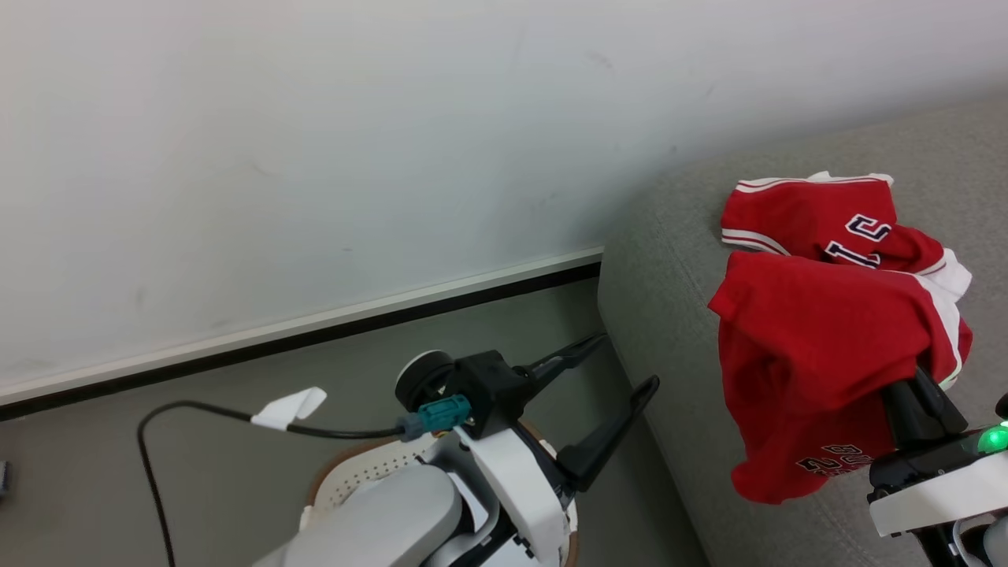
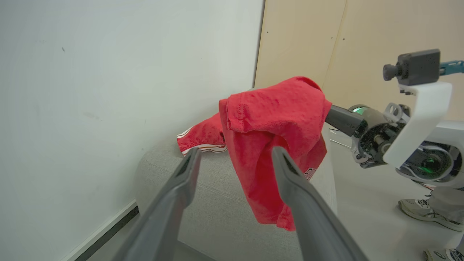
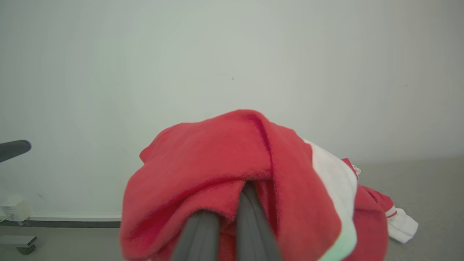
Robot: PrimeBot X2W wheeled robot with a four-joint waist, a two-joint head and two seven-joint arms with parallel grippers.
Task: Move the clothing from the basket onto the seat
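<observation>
Dangling from the R gripper (image 1: 920, 394), clamped on it, the red top (image 1: 819, 346) hangs over the sofa (image 1: 677, 236): lower till cloth rests, then let go; L gripper (image 1: 628, 361) spread, empty, above basket (image 1: 358, 472).

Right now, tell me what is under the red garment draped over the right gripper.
Under the red garment, the right gripper pokes up, shut on the cloth; its fingertips are covered. Below the hanging hem lies the grey seat.
</observation>
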